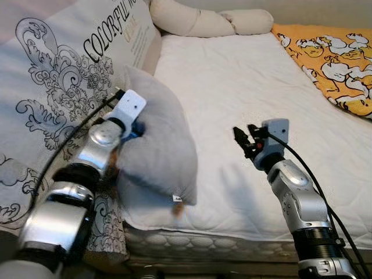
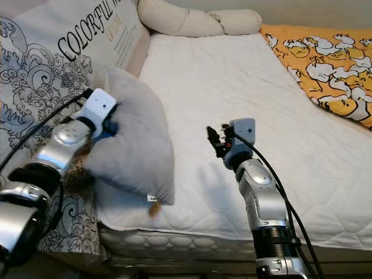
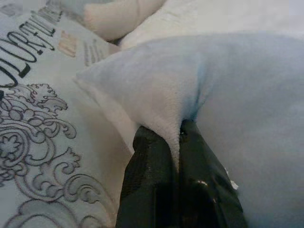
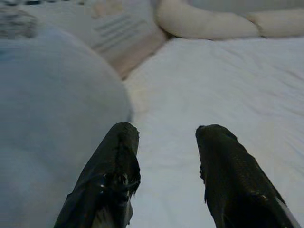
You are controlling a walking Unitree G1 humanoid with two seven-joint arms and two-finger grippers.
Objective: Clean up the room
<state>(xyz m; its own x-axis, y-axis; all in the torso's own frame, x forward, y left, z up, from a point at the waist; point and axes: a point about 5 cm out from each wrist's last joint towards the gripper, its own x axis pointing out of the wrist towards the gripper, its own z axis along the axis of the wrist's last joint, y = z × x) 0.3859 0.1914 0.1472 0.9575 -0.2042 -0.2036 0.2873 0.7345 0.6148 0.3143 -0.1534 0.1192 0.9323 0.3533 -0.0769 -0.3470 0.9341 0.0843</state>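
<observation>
A grey cushion (image 1: 156, 139) hangs over the left edge of the white mattress (image 1: 250, 87), held up by its left edge. My left gripper (image 3: 179, 137) is shut on a fold of that cushion, pinching the fabric between its black fingers (image 3: 147, 180). My right gripper (image 1: 241, 138) hovers above the middle of the mattress, to the right of the cushion, its fingers (image 4: 114, 166) open with nothing between them. The cushion (image 4: 52, 142) fills one side of the right wrist view.
A patterned blanket (image 1: 58, 81) printed with "COLORFUL" drapes along the left side of the bed. A long cream bolster (image 1: 209, 22) lies at the head. An orange cartoon-print cover (image 1: 331, 58) lies at the right edge.
</observation>
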